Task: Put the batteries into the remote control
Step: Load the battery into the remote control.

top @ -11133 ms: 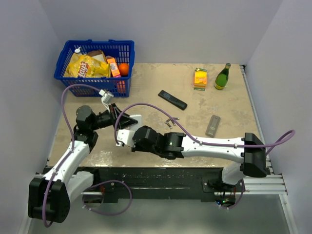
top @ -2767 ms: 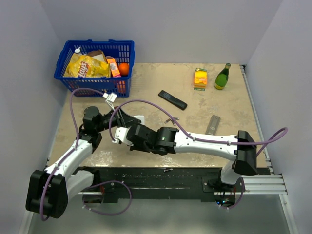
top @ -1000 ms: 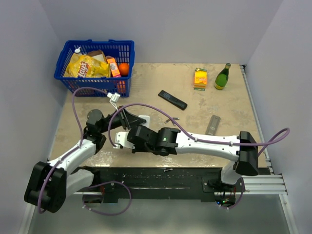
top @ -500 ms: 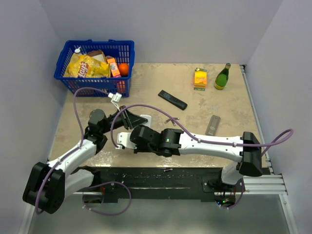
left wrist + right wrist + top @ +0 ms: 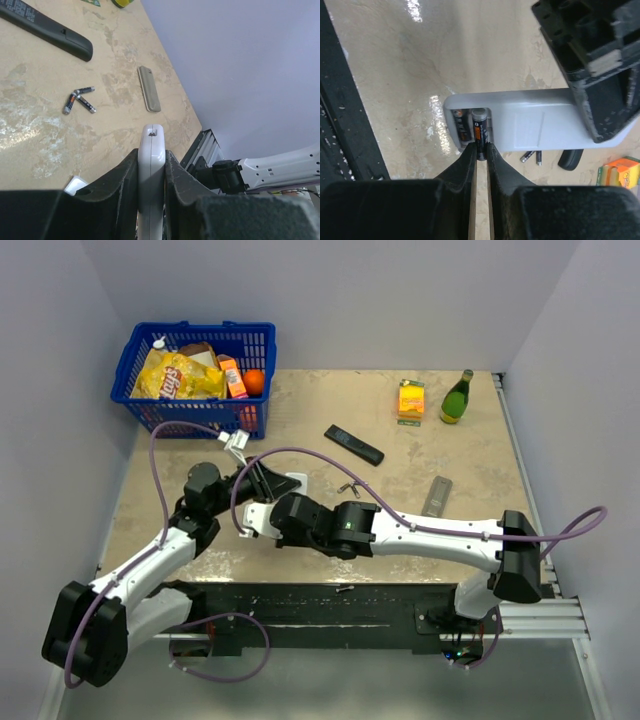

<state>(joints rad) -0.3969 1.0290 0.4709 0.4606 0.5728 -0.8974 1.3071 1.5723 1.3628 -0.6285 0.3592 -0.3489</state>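
My left gripper (image 5: 151,156) is shut on the edge of a white remote control (image 5: 151,170), which it holds off the table on its side. The remote (image 5: 535,124) shows its open battery bay to the right wrist camera. One battery (image 5: 461,125) lies in the bay. My right gripper (image 5: 480,150) is shut on a second battery (image 5: 479,129), whose upper part sits in the slot beside the first. Three loose batteries (image 5: 80,100) lie on the table beyond. From above, both grippers meet at the remote (image 5: 288,482), left of centre.
A black remote (image 5: 353,444) lies mid-table, with a grey remote to the right. A blue basket (image 5: 196,416) of groceries stands at the back left. An orange box (image 5: 411,399) and a green bottle (image 5: 457,398) are at the back right.
The left arm has shifted slightly right with the remote. The right gripper has followed it, still at the bay and gripping the battery.
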